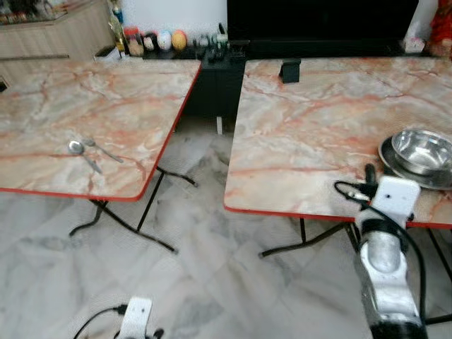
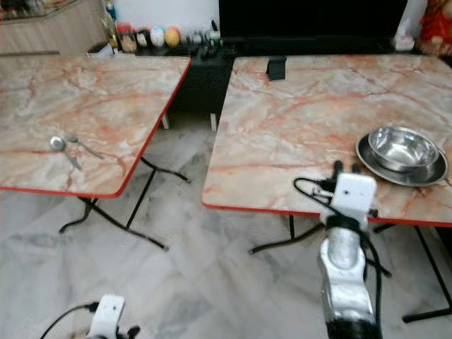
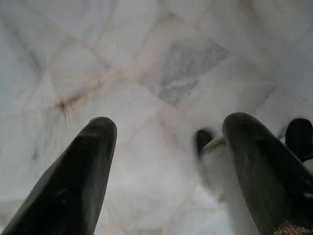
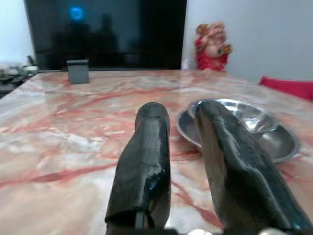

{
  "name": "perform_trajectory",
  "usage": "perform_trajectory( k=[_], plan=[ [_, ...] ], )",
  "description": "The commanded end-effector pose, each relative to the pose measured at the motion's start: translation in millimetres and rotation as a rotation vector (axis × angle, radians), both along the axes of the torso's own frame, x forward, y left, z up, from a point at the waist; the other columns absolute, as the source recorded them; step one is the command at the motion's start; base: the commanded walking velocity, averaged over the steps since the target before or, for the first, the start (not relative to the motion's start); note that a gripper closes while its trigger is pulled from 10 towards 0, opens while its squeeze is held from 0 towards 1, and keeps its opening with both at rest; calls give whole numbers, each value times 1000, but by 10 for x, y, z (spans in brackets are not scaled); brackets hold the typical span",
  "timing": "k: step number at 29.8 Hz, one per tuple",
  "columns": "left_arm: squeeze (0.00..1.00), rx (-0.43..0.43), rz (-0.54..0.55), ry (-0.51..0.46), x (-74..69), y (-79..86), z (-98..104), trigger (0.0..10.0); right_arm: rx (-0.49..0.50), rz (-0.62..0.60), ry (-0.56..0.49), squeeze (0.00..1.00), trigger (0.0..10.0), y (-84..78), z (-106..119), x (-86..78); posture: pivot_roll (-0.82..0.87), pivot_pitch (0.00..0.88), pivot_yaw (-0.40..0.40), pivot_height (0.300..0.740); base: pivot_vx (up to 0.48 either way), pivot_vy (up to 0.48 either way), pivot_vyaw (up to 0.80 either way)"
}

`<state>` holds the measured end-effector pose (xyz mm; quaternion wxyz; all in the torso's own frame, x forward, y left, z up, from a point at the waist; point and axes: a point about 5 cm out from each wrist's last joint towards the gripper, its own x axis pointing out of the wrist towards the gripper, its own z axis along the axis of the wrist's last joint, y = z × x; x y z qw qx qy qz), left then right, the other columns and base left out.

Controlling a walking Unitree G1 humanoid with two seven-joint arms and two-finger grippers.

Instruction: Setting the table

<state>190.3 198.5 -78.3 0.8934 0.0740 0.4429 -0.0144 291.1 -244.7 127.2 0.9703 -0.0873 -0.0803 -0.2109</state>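
A steel bowl [image 1: 421,150] sits in a steel plate [image 2: 367,161] near the front right edge of the right marble table [image 1: 304,134]. My right gripper [image 2: 345,168] hovers at that table's front edge, just left of the plate, with its fingers narrowly open around nothing. In the right wrist view the plate [image 4: 186,128] lies just beyond the fingertips [image 4: 152,115]. A spoon [image 1: 76,147] and a fork [image 1: 102,150] lie on the left marble table [image 1: 106,99]. My left gripper [image 3: 168,127] hangs open low over the floor.
A gap of marble floor [image 1: 205,212] separates the two folding tables. A small black holder [image 1: 289,70] stands at the far side of the right table. Jars [image 1: 155,40] and a dark cabinet line the back wall. A red figurine [image 4: 211,45] stands behind the plate.
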Motion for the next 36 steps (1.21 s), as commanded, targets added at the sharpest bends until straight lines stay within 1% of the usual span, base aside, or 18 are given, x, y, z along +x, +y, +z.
perform_trajectory(
  k=[1,3,10,13,15,16,18,21,22,24,25,26,28,29,31,32,35,36],
  plan=[
    [0,15,15,25,-66,76,-22,10000,23,11,7,0,10000,58,-49,27,-38,0,40,731,0,289,0],
    [0,14,18,25,-67,75,-23,10000,22,-28,52,0,10000,-47,-174,-2,-34,0,36,731,0,287,0],
    [0,13,22,25,-74,71,-27,10000,2,-96,157,0,10000,-191,-461,-115,-29,0,27,731,0,288,0],
    [0,12,23,25,-75,69,-28,10000,19,-136,250,0,10000,-264,-700,-222,-30,0,26,731,0,289,0],
    [0,11,22,26,-75,66,-28,10000,45,-170,313,0,10000,-322,-846,-292,-25,0,26,731,0,289,0],
    [0,10,24,26,-76,66,-29,10000,124,-211,344,0,10000,-383,-963,-364,-25,0,26,731,0,289,0],
    [0,10,25,25,-75,66,-29,10000,169,-249,377,0,10000,-436,-1060,-435,-27,0,28,731,0,287,0],
    [0,10,25,25,-73,62,-28,10000,196,-272,521,0,10000,-466,-1314,-598,-32,0,31,731,0,290,0],
    [0,10,25,25,-73,61,-29,10000,198,-273,537,0,10000,-466,-1339,-614,-32,0,31,731,0,289,0],
    [0,9,24,25,-74,58,-29,10000,236,-262,598,0,10000,-434,-1463,-704,-29,0,28,731,0,289,0],
    [0,8,25,25,-74,57,-30,10000,277,-230,691,0,10000,-354,-1625,-825,-29,0,28,731,0,289,0],
    [0,7,25,25,-73,56,-29,10000,333,-216,730,0,10000,-307,-1706,-887,-25,0,27,731,0,285,0],
    [0,7,23,25,-70,52,-29,10000,534,-218,771,0,10000,-189,-1871,-1033,-27,0,29,731,0,289,0],
    [0,7,23,25,-69,51,-28,10000,579,-227,773,0,10000,-162,-1905,-1070,-27,0,29,731,0,289,0],
    [0,7,21,28,-69,47,-30,10000,608,-250,833,0,10000,-102,-2000,-1199,-23,0,28,731,0,289,0],
    [0,6,20,29,-71,42,-32,10000,583,-250,898,0,10000,-34,-2060,-1275,-14,0,23,731,0,289,0],
    [0,3,22,31,-78,31,-37,10000,576,-147,982,0,10000,181,-2152,-1340,-5,0,12,731,0,285,0],
    [0,3,22,31,-78,31,-37,10000,576,-147,982,0,10000,181,-2152,-1340,-5,0,12,731,0,285,0]
  ],
)
